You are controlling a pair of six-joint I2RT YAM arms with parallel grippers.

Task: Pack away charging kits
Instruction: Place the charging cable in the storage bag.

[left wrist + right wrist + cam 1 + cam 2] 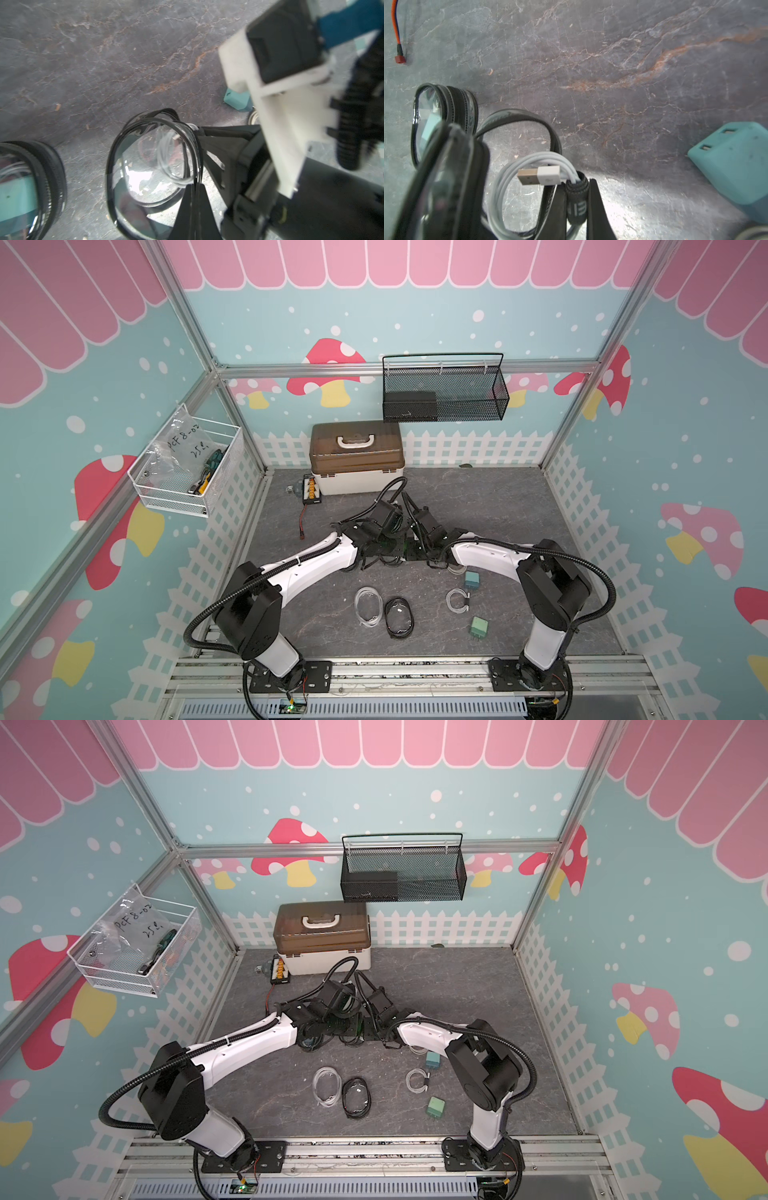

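Top views: both wrists meet mid-table and hide the grippers. Behind them, toward the bases, a white-rimmed pouch, a black-rimmed pouch and a green adapter lie unpacked. Bare table lies ahead of the grippers.

Left wrist: the left gripper is clenched on the black rim of the held pouch, keeping its mouth wide.

Right wrist: the right gripper grasps the coiled white cable by its strap, at that mouth. We judge insertion to be in hand. The next move calls for pushing the coil past the rim, releasing it, then fetching the teal adapter just beside.
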